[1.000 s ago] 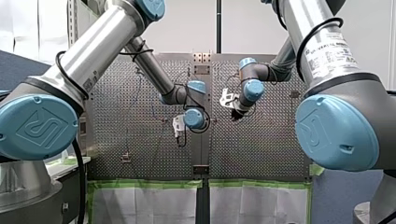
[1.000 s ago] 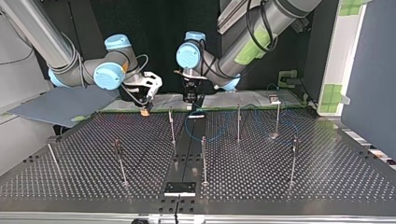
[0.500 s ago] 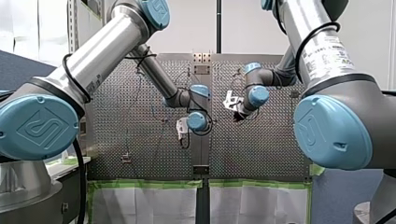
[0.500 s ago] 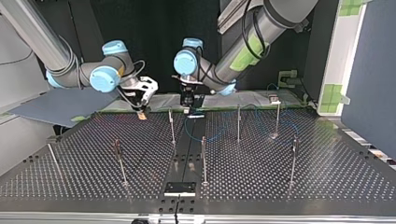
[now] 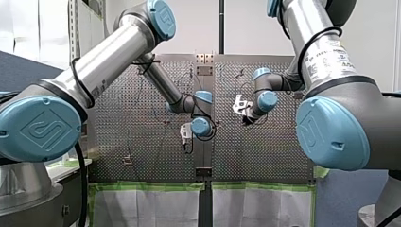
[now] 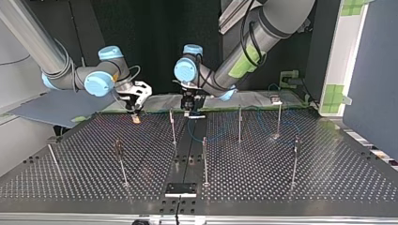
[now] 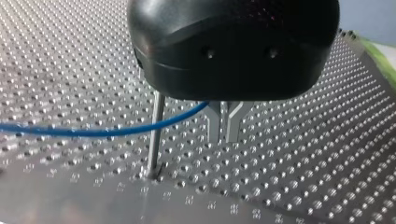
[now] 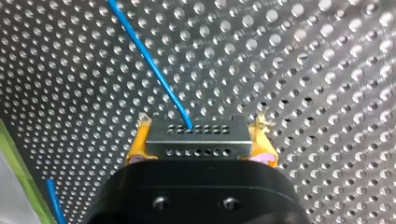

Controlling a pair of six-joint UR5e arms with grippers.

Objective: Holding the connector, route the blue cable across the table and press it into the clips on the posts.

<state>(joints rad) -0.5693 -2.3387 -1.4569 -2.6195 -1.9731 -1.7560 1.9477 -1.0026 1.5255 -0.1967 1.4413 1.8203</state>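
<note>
My right gripper (image 8: 201,140): jaws clenched on connector (image 8: 196,145) btwn yellow pads (image 8: 137,144), low over table (image 6: 281,187), far left in top view. Blue cable (image 8: 147,58) exits it. My left gripper (image 7: 224,126): jaws pinched on cable, nr a post (image 7: 155,135).

In the top view, my right gripper (image 6: 135,117) hangs over the table's (image 6: 281,187) far edge, left of centre. My left gripper (image 6: 188,108) is just to its right, at the middle. Posts (image 6: 205,159) stand nearer, spread left to right. The connector (image 8: 196,140) sits between my right gripper's pads (image 8: 137,145), the cable (image 8: 149,60) running out ahead. Beside my left gripper's fingers (image 7: 213,123), the cable crosses one post.
</note>
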